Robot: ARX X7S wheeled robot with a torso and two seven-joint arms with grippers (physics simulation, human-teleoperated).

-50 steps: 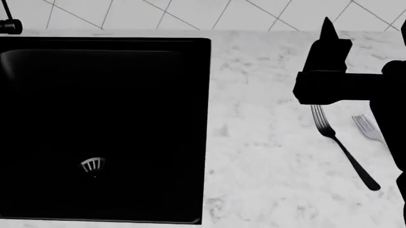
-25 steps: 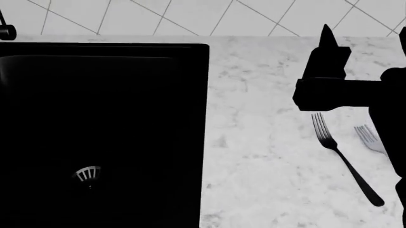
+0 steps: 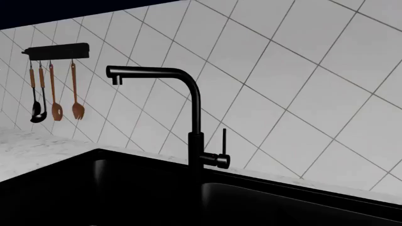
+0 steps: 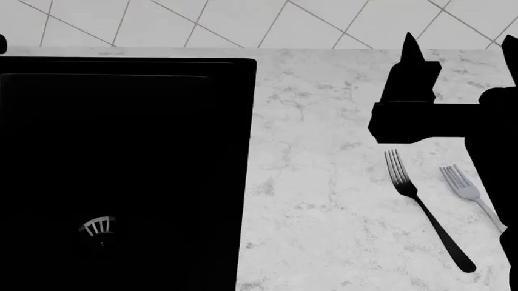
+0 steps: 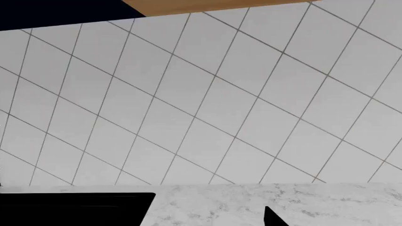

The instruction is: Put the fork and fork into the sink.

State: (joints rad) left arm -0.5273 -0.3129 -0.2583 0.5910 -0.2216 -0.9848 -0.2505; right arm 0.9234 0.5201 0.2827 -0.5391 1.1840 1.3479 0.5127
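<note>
The black sink (image 4: 145,151) fills the left of the head view, with its slotted drain grate (image 4: 97,227) near the front. On the marble counter to its right lie two forks, side by side with tines toward the wall. One is a long dark fork (image 4: 425,209). The other is a shorter pale fork (image 4: 467,189), its handle partly behind my right arm. My right gripper (image 4: 459,41) hovers above the counter, beyond the tines, open and holding nothing. One fingertip (image 5: 271,215) shows in the right wrist view. My left gripper shows in no view.
A black faucet (image 3: 196,117) stands at the sink's (image 3: 283,207) back edge before the tiled wall. A rack of hanging utensils (image 3: 55,52) is mounted on the wall further along. The marble counter (image 4: 316,182) runs between the sink and the forks.
The head view has shifted: sink and forks sit further left and lower in the picture, and more of the pale fork shows. The forks themselves lie unmoved.
</note>
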